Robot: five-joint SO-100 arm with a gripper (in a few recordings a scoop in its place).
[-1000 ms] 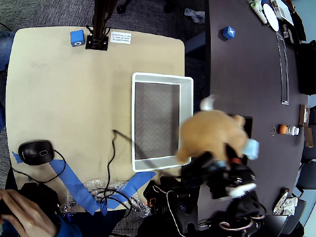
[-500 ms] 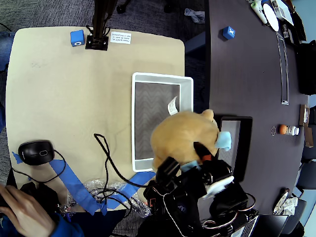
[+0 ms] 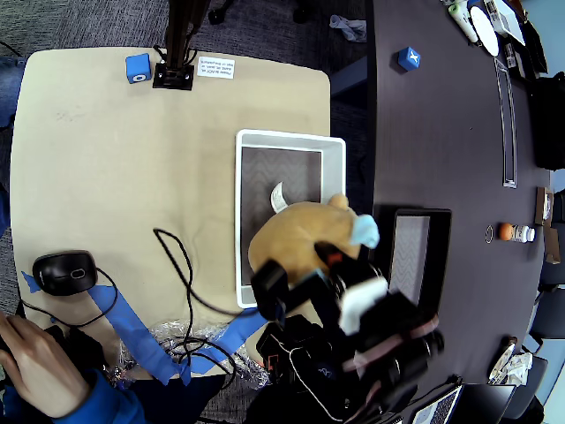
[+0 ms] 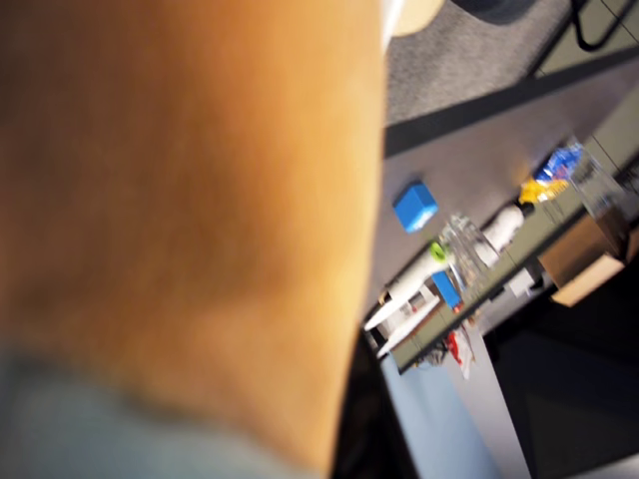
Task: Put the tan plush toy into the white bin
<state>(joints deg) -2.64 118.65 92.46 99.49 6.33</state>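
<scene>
Claw (image 3: 331,265) clamped on the tan plush toy (image 3: 296,238), arm reaching over the white bin (image 3: 240,221).

Tan plush toy (image 3: 296,243) hangs over the white bin's (image 3: 240,221) lower right rim.

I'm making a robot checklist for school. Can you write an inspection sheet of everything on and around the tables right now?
Surface: a tan table beside a dark table.
Job's things: the tan plush toy is held over the near end of the white bin, its white tag over the grey bottom.
Clutter: a black tray, a computer mouse, two blue cubes, blue tape.
Grippers: the gripper is shut on the toy.
Cables: a black cable loops over the tan table.
Surroundings: a person's hand at the bottom left corner.
</scene>
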